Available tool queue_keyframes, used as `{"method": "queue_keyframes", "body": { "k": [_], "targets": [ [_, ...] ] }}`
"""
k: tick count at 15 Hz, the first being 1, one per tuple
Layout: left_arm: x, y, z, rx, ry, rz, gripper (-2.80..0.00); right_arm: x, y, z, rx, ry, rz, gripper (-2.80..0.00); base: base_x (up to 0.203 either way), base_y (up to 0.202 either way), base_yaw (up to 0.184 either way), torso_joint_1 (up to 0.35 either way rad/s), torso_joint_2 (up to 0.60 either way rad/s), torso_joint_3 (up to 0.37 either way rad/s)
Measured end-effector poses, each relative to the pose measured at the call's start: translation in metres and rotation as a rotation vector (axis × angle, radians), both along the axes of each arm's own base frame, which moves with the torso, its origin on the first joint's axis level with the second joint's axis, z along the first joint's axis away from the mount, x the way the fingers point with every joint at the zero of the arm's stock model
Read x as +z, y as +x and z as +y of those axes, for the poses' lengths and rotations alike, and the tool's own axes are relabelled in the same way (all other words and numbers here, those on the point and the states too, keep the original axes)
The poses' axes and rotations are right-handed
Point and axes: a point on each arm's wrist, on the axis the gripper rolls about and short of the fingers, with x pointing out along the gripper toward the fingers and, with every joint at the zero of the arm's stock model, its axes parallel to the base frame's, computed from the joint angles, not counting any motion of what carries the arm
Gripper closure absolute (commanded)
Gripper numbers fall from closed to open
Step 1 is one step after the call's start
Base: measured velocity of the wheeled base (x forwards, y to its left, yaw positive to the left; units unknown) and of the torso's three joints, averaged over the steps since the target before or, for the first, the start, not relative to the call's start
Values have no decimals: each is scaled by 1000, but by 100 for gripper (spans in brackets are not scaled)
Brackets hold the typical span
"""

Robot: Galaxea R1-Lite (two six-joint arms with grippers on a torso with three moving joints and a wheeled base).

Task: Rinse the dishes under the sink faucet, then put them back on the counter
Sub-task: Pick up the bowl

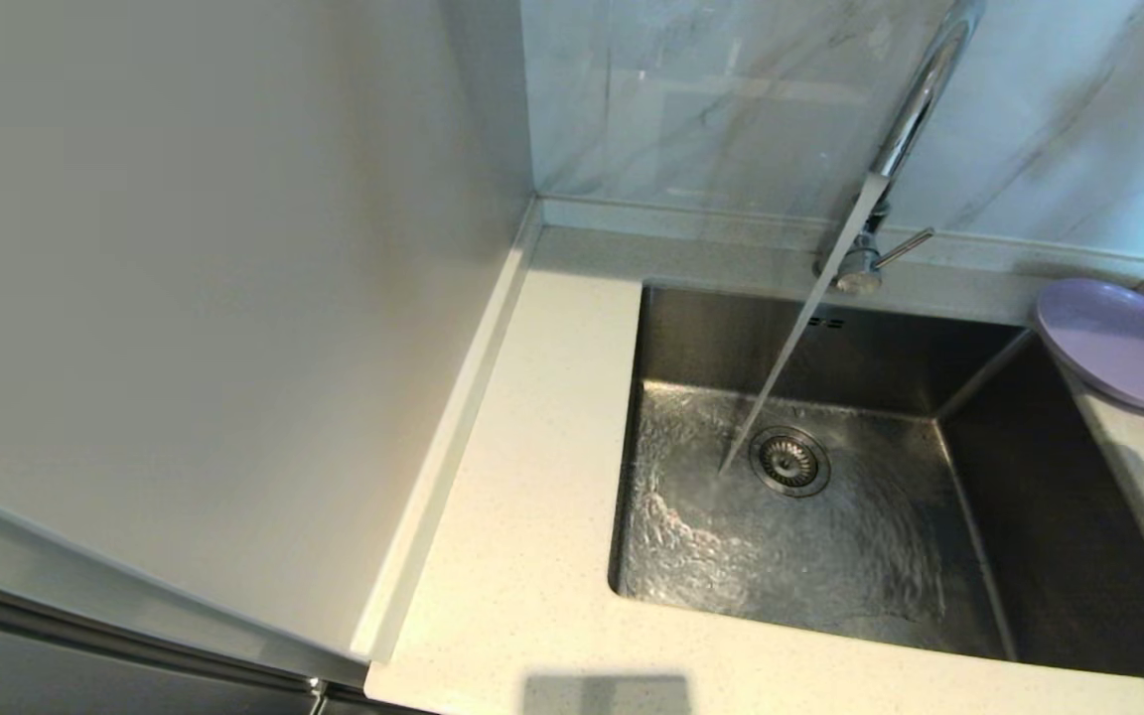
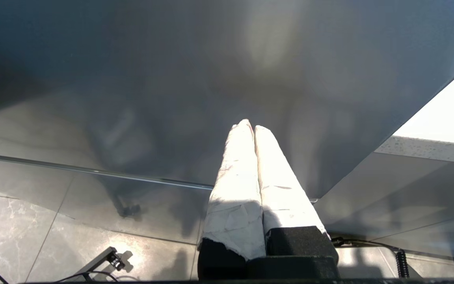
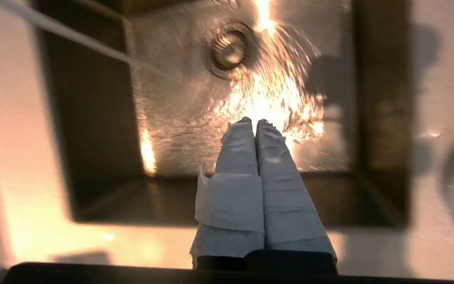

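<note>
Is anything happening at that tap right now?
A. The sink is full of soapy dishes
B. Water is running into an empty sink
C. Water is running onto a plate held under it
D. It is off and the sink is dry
B: a stream of water falls from the faucet onto the bare floor of the sink beside the drain strainer, while the lilac plate sits on the counter.

Right gripper (image 3: 255,123) and left gripper (image 2: 252,128): jaws closed, empty.

Bright daylight, glare on sink (image 3: 266,98), wrist blur
</note>
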Motion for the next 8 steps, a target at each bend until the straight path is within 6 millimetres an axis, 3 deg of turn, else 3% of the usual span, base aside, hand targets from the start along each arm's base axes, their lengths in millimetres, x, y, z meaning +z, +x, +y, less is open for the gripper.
{"method": "queue_keyframes", "body": {
  "k": [5, 8],
  "targets": [
    [0, 0, 0, 0, 0, 0, 0, -37, -34, -2, -35, -283, 157, 0, 0, 0, 0, 0, 0, 0],
    [0, 0, 0, 0, 0, 0, 0, -41, -42, -11, -64, -421, 219, 0, 0, 0, 0, 0, 0, 0]
  ]
}}
